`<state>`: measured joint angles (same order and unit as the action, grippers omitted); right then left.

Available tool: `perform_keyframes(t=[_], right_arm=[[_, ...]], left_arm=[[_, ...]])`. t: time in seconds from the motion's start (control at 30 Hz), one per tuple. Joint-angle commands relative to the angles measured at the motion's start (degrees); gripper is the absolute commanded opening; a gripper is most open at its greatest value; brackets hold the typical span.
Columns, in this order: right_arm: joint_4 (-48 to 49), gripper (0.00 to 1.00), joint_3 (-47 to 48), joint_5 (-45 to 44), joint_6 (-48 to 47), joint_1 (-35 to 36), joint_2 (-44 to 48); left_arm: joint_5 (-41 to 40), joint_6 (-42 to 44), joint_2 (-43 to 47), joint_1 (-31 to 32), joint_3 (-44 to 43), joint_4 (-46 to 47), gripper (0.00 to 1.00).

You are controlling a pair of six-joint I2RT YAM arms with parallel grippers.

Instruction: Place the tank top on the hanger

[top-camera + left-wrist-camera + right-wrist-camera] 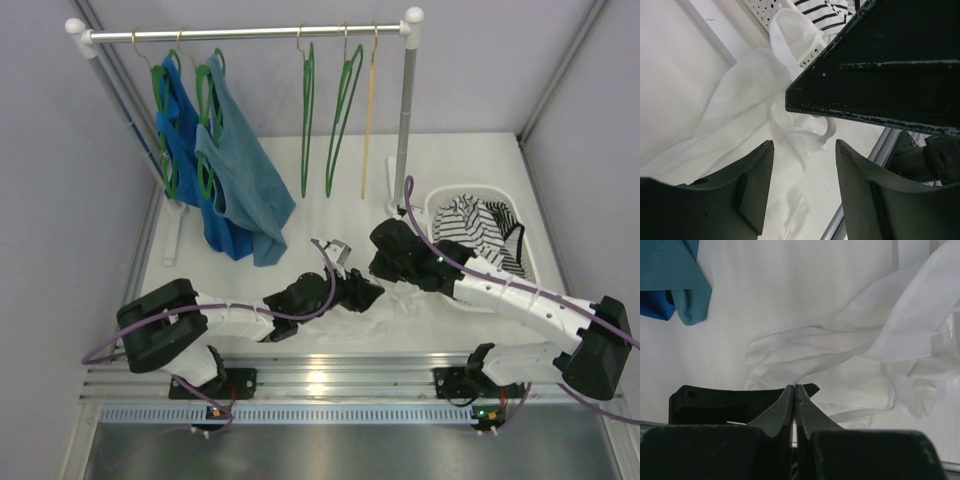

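The right gripper (794, 388) was closed tight, its fingertips pinching a thin edge of the white tank top (855, 340). From that pinch the cloth ran ahead of the fingers and off to their right, where it bunched into loose folds. The left gripper (804, 150) stood about half open and held nothing, with a twisted fold of the same top lying on the table (330, 215) between and just beyond its two fingers.

The top lay crumpled, its long axis running roughly from the left gripper toward the basket (437, 203), with one end up against the basket's perforated wall (which end was neck and which was hem could not be told). A black-and-white striped garment (482, 225) filled the basket, just to the right of the right gripper.

Well beyond both grippers, the green hanger (307, 120) hung empty from the rail (250, 33), straight down and edge-on to the top camera. A second green one and a yellow hanger (369, 120) hung to its right, and the blue tops (240, 185) to its left
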<state>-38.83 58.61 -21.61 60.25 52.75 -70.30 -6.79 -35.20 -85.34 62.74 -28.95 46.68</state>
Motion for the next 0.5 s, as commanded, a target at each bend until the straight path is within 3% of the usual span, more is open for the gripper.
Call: perform_keyframes(t=[0.0,0.23,0.33,0.47], right_arm=[[1.56,0.00,1.07,-0.45,0.92,0.86,-0.36],[2.09,0.00,0.28,-0.63,1.27,0.86,-0.80],[2.27,0.00,-0.07,-0.46,1.45,0.95,-1.15],[2.79,0.00,-0.78,-0.37,1.36,0.86,-1.06]], left_arm=[[-2.88,-1.18,-1.05,0.37,-1.90,8.78,0.57],[-2.97,-2.68,-3.25,0.37,-1.72,12.12,0.52],[-3.58,-3.64,-3.87,0.37,-1.81,12.65,0.45],[-4.37,-4.08,-4.40,0.45,-2.25,11.95,0.21]])
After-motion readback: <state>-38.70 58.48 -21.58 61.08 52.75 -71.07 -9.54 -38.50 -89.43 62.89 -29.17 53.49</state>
